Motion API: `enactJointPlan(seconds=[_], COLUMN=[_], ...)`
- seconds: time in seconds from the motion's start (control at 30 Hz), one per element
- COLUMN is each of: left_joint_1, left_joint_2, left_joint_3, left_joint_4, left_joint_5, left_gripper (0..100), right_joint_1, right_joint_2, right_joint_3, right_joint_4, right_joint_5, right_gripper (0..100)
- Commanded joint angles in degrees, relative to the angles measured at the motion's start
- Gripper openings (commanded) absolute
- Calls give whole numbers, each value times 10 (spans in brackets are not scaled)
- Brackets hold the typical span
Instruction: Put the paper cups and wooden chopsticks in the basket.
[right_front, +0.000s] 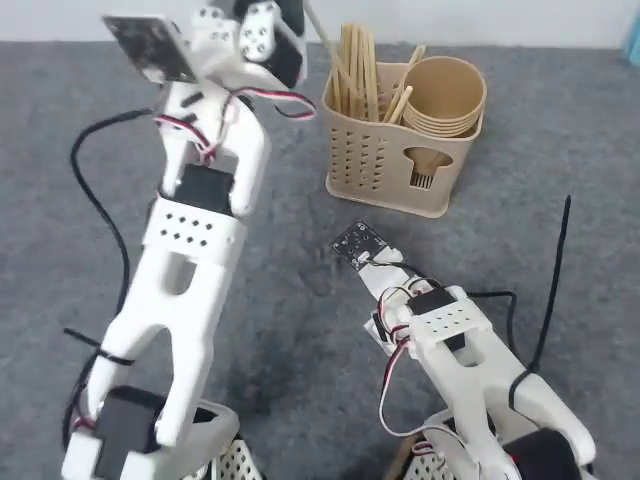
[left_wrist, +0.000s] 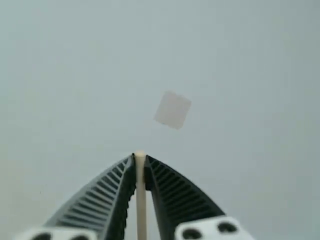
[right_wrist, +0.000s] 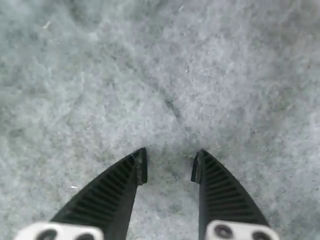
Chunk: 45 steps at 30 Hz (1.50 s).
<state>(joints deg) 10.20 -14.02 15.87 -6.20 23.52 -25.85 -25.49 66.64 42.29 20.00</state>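
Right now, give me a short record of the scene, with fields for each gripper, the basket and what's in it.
left gripper: shut on a wooden chopstick, held high above the table
right gripper: open, holding nothing, low over the grey mat
basket: beige, upright on the mat
basket contents: stacked paper cups beside a bunch of chopsticks

One basket (right_front: 380, 160), one stack of paper cups (right_front: 450, 95), a bunch of chopsticks (right_front: 357, 70) beyond counting, one lone chopstick (left_wrist: 140, 200).

The chopstick (left_wrist: 140, 200) is cut off at the edge; pale square (left_wrist: 172, 110) blurred
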Motion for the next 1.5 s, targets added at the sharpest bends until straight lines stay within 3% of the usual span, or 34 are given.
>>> enactJointPlan(seconds=[0.0, 0.33, 0.5, 0.87, 1.17, 1.27, 1.37, 1.47], left_joint_1=[12, 13, 13, 32, 25, 23, -19, -69], left_joint_2=[-5, -6, -10, -178, -377, -466, -554, -629], left_joint_3=[51, 92, 91, 96, 129, 174, 228, 289], left_joint_4=[-68, -80, -68, 120, 453, 480, 477, 478], left_joint_5=[-40, -62, -57, -57, -58, -58, -58, -58], left_gripper=[12, 13, 128, 144, 144, 118, 21, 13], right_joint_1=[8, 8, 8, 9, 9, 9, 8, 4], right_joint_2=[-22, -22, -22, -22, -22, -22, -29, -29], right_joint_3=[-2, -2, -2, -2, -2, -2, 0, 0], right_joint_4=[-8, -14, -15, -15, -15, -11, -10, -10], right_joint_5=[2, 2, 2, -18, -18, -18, -18, -23], right_gripper=[165, 165, 165, 165, 165, 139, 47, 8])
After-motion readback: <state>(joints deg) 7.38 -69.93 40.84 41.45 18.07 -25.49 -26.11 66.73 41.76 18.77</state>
